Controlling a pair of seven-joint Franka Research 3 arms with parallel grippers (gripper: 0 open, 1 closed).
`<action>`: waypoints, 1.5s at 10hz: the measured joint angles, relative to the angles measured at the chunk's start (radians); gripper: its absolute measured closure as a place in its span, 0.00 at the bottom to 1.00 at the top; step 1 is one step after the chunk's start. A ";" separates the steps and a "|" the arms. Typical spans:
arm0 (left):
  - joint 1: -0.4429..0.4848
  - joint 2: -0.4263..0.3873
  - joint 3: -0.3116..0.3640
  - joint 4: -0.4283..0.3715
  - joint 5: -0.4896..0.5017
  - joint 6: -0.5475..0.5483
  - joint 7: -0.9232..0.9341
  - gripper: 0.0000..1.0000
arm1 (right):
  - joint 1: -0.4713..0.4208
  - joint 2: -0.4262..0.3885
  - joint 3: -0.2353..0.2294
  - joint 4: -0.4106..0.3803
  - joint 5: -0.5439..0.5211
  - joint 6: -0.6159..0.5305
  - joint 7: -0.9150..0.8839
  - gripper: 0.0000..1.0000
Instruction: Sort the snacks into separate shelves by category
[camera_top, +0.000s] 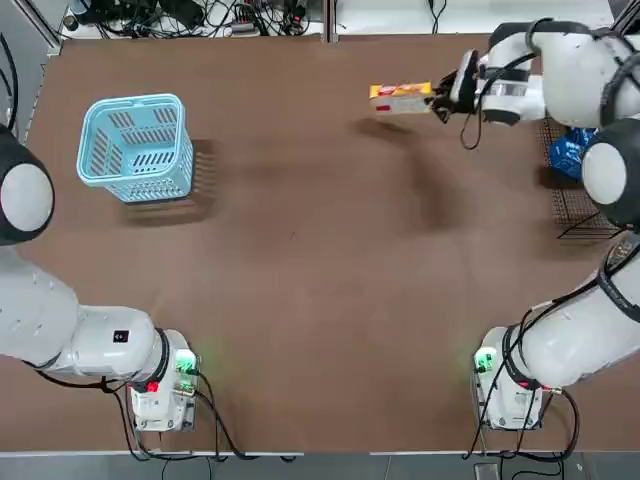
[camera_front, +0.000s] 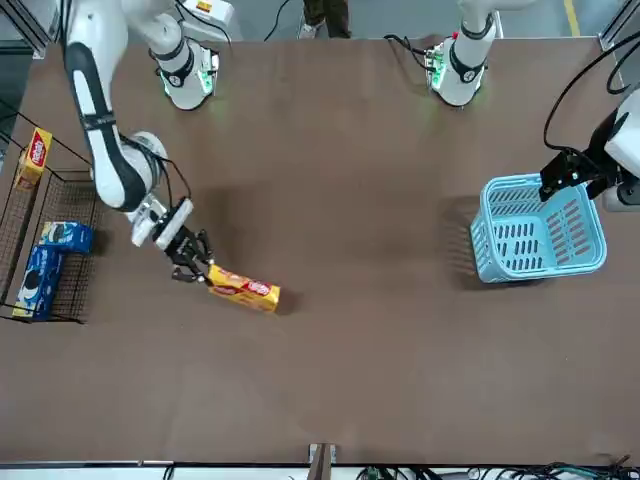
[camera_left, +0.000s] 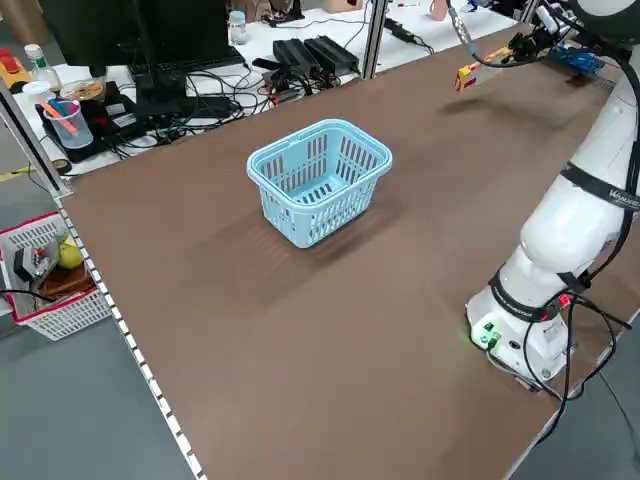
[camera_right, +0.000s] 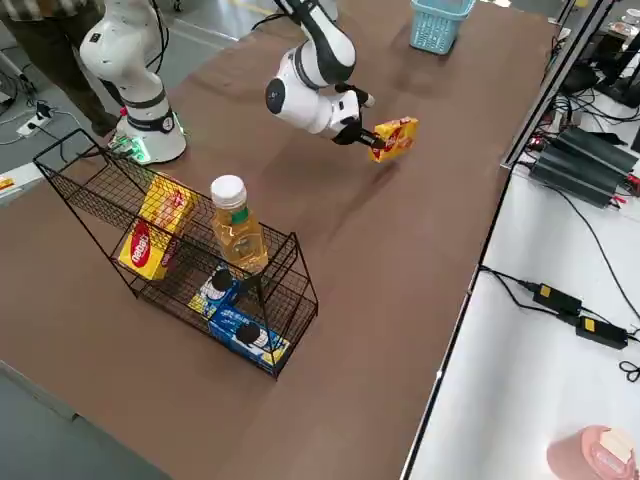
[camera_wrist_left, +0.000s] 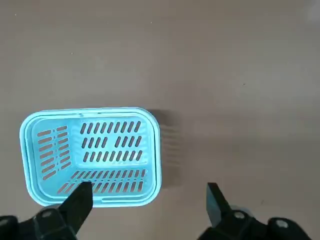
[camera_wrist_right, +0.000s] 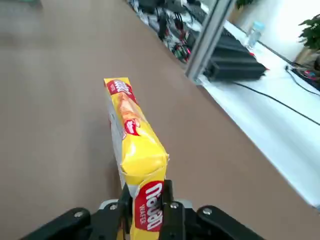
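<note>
My right gripper is shut on one end of a yellow-orange snack box with a red label, holding it a little above the far side of the table. The right wrist view shows that box sticking out from between the fingers. The black wire rack stands at the table's right edge. It holds yellow boxes in one part and blue cookie packets in a lower one. My left gripper hangs open and empty high over the table beside the light blue basket.
A bottle of amber drink stands in the rack between the snacks. The light blue slotted basket sits at the far left of the table. Cables and power supplies lie on the white bench beyond the table's far edge.
</note>
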 joint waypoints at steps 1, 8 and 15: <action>0.000 0.000 0.000 0.001 0.000 0.001 0.000 0.00 | -0.014 -0.018 -0.024 0.013 -0.069 0.067 0.012 0.74; 0.000 0.000 0.000 0.006 0.000 0.005 0.000 0.00 | -0.026 -0.087 -0.171 0.043 -0.305 0.245 0.013 0.74; 0.000 0.000 0.000 0.007 0.000 0.006 0.000 0.00 | -0.022 -0.094 -0.168 0.044 -0.320 0.050 0.525 0.74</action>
